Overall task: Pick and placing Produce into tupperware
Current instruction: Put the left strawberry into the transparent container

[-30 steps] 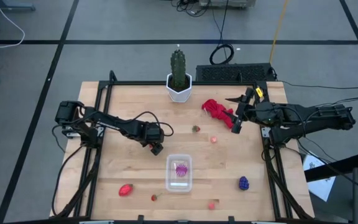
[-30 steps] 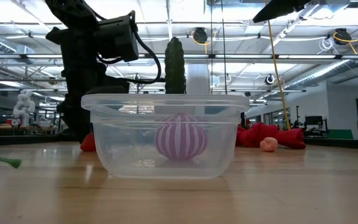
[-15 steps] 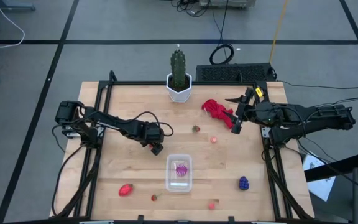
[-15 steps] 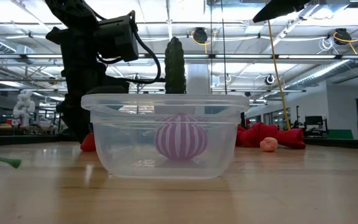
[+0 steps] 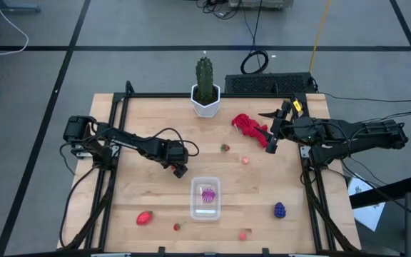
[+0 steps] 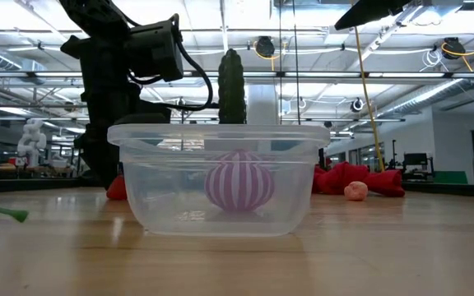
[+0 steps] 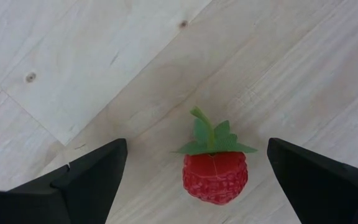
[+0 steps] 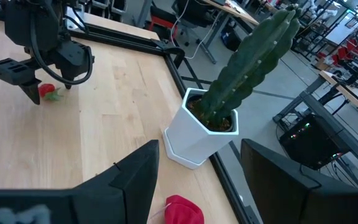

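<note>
My left gripper is open and points down at the table left of centre. Its fingers stand on either side of a small red strawberry with green leaves, which lies on the wood untouched; it also shows in the right wrist view. The clear tupperware stands near the table's near edge, with a magenta striped round piece resting on its bottom. My right gripper is open and hangs above the table's far right part, beside the red cloth.
Loose produce on the wood: a red strawberry, a tiny strawberry, a pink piece, a purple grape bunch, another small strawberry and a pink piece. A green cactus in a white pot stands at the far edge.
</note>
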Available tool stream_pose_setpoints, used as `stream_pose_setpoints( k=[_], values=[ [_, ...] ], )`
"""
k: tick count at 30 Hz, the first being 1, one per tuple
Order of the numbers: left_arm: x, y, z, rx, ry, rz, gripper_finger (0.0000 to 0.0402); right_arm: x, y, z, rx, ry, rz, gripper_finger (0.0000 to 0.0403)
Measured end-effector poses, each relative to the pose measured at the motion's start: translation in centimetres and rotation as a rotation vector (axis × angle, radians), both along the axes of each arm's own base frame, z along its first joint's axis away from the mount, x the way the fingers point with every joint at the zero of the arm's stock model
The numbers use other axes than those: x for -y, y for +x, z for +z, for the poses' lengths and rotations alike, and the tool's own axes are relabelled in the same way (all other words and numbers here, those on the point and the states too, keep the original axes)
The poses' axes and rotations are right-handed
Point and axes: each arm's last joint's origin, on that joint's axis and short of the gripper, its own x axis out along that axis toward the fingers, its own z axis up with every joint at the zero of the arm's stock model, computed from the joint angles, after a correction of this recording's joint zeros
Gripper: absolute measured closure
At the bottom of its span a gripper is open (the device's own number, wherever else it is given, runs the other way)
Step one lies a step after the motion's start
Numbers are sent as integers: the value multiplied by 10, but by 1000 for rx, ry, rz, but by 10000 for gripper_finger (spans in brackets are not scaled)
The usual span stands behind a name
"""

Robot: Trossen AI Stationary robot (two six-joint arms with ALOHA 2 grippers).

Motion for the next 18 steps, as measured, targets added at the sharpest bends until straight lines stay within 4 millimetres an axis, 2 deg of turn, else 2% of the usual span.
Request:
stream_pose_setpoints(
  k=[3,11,18],
  values=[
    [0,0,0,0,0,-1,20,0,0,0,0,0,0,183],
    [0,0,0,1,0,0,109,0,0,0,0,0,0,183],
    [0,0,0,1,-7,-1,151,0,0,0,0,0,0,183]
  ],
)
